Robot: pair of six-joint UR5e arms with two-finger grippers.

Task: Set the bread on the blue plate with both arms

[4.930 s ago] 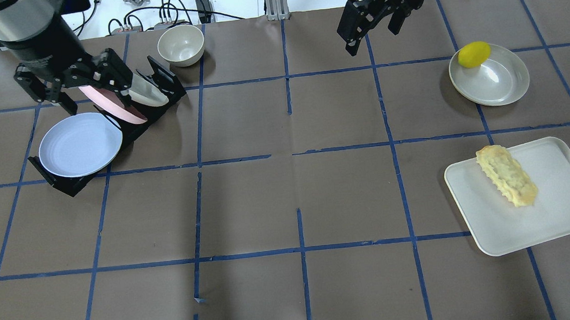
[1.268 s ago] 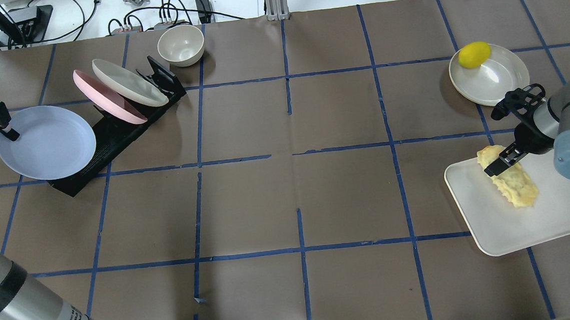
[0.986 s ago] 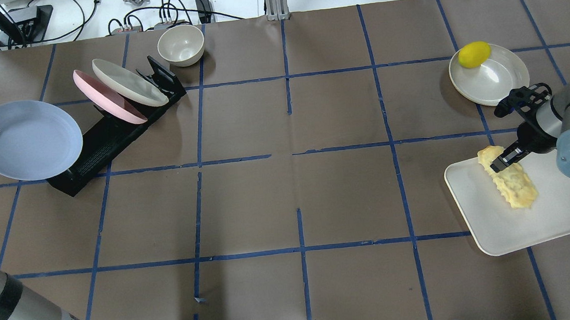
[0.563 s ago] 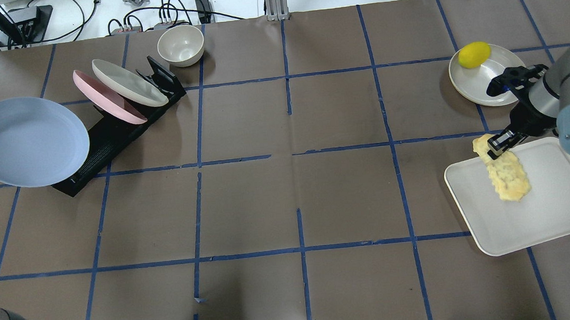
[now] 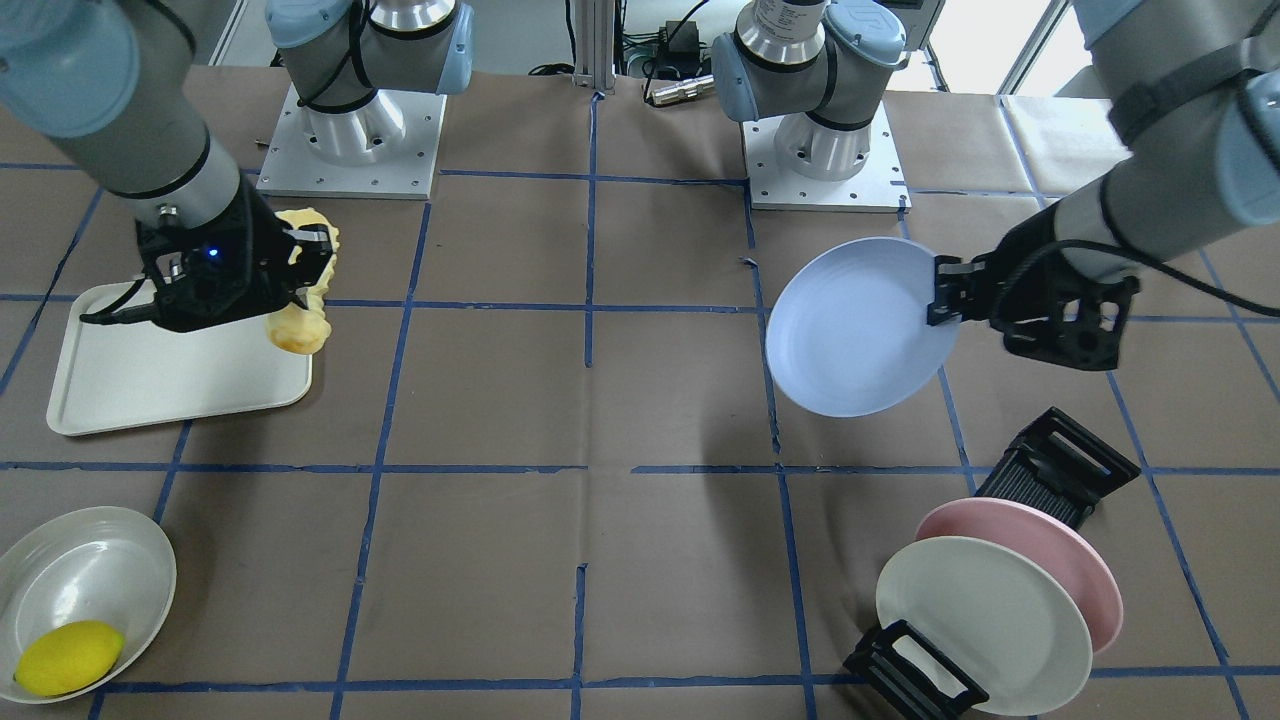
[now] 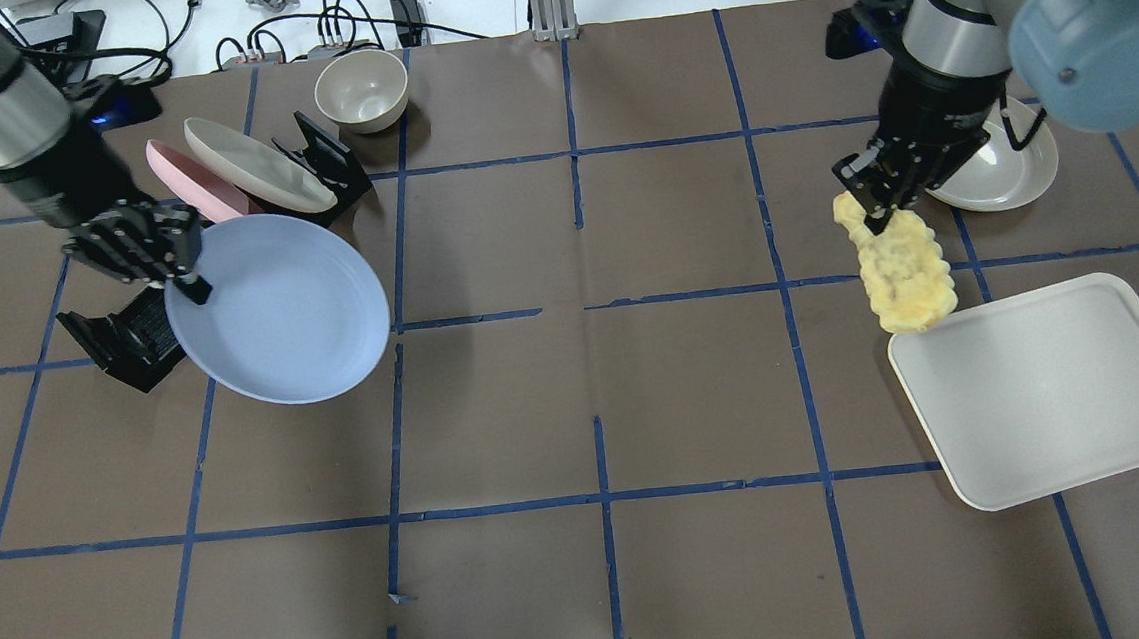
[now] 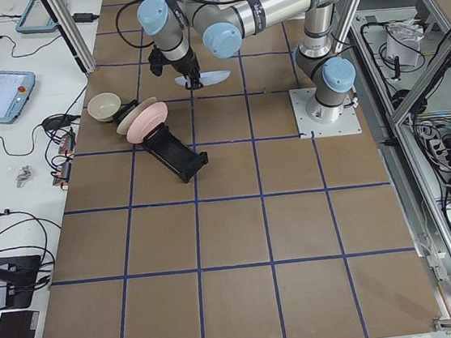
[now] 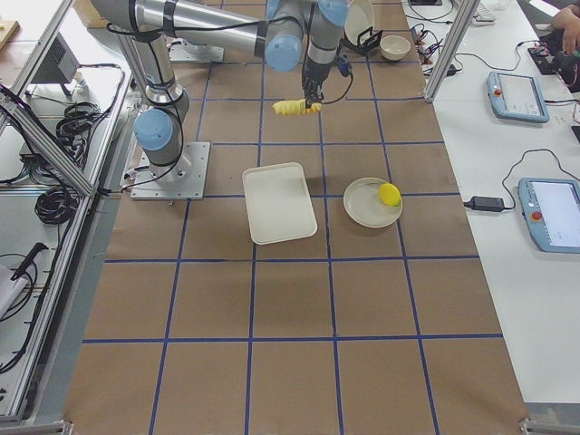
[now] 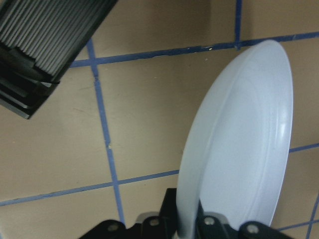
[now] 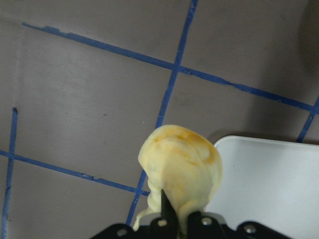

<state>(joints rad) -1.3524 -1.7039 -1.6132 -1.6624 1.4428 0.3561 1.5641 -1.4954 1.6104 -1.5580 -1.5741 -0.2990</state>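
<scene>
My left gripper (image 6: 188, 282) is shut on the rim of the blue plate (image 6: 278, 308) and holds it in the air, clear of the black rack (image 6: 125, 336). The plate also shows in the front view (image 5: 850, 325) and the left wrist view (image 9: 239, 159). My right gripper (image 6: 880, 206) is shut on one end of the bread (image 6: 899, 266), which hangs above the table just off the white tray's (image 6: 1056, 391) far-left corner. The bread also shows in the front view (image 5: 300, 325) and the right wrist view (image 10: 182, 167).
The rack still holds a pink plate (image 6: 181, 176) and a cream plate (image 6: 258, 163). A cream bowl (image 6: 361, 88) stands behind it. A lemon (image 5: 68, 656) lies in a shallow cream dish (image 5: 85, 570), partly hidden by my right arm in the overhead view.
My left gripper has carried the blue plate right, toward the table's middle. My right gripper has lifted the bread off the tray and moved it left and back.
</scene>
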